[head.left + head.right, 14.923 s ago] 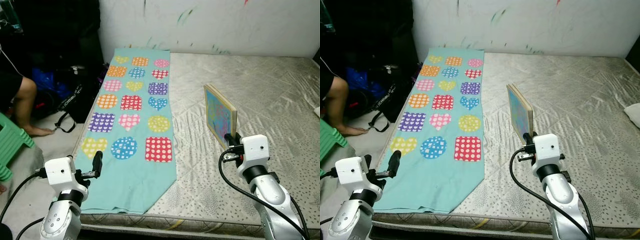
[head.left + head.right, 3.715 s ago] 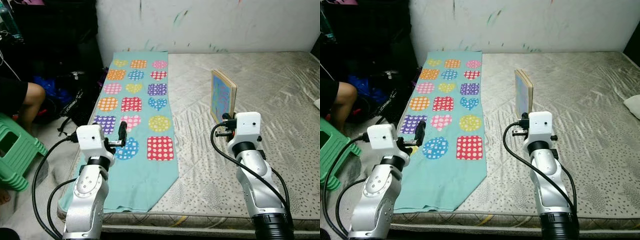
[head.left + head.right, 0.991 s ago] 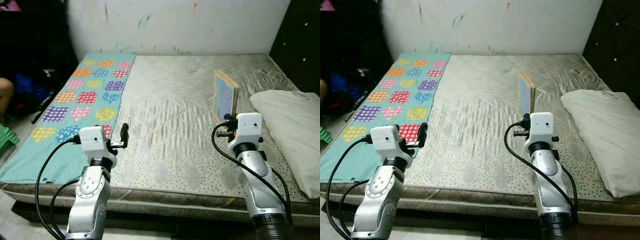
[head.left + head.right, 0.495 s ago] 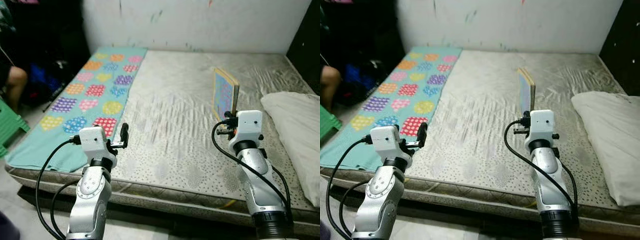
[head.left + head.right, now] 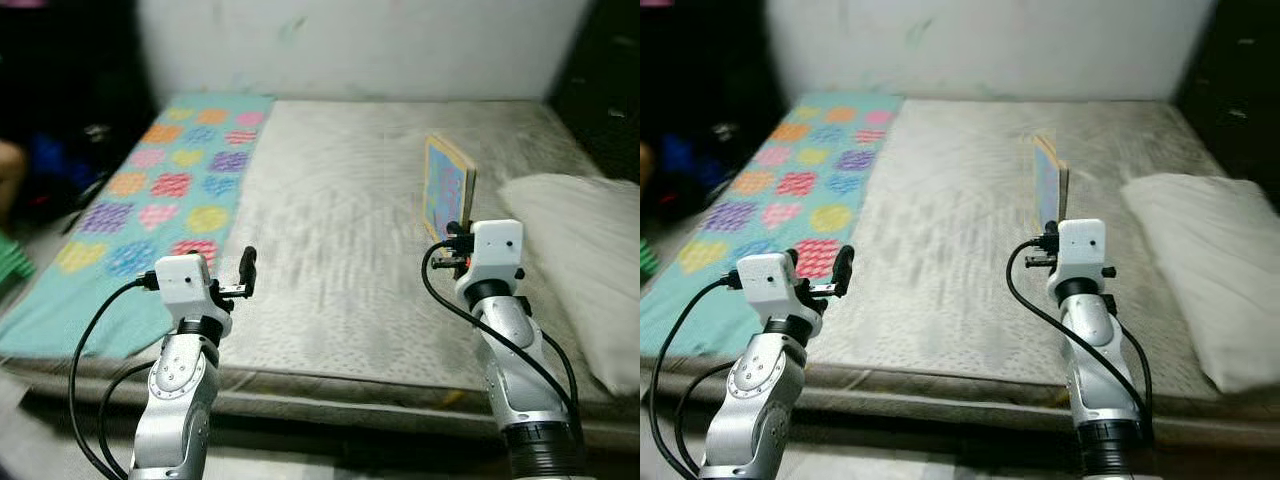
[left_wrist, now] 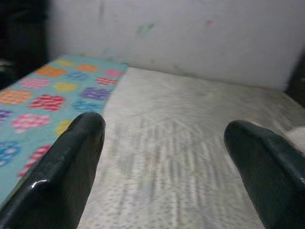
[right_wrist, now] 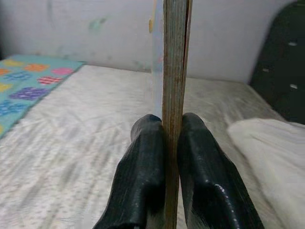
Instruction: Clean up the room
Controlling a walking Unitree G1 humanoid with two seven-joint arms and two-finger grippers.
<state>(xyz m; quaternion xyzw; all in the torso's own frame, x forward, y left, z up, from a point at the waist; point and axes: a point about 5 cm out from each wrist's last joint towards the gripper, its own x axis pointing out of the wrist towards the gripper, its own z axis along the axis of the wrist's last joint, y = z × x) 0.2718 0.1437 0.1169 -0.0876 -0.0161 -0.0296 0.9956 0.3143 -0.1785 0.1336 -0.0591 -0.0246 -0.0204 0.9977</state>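
A thin picture book (image 5: pixel 446 188) with a blue, colourful cover stands upright on its edge, held above the grey mattress (image 5: pixel 340 230). My right gripper (image 7: pixel 165 126) is shut on the book's lower edge (image 7: pixel 174 71), one black finger on each side. My left gripper (image 5: pixel 248 268) hovers over the mattress's near left part, open with nothing between its fingers (image 6: pixel 71 167). A teal blanket (image 5: pixel 165 190) printed with dotted hearts and squares lies flat along the mattress's left side.
A white pillow (image 5: pixel 580 260) lies at the right side of the mattress. A pale wall (image 5: pixel 350 45) runs behind the bed. Dark bags and clutter (image 5: pixel 60 150) sit on the floor to the left. The mattress's front edge (image 5: pixel 340 400) is just before me.
The whole picture has shifted and blurred, so the camera is moving. Both arms have moved, and the book stays in the right gripper.
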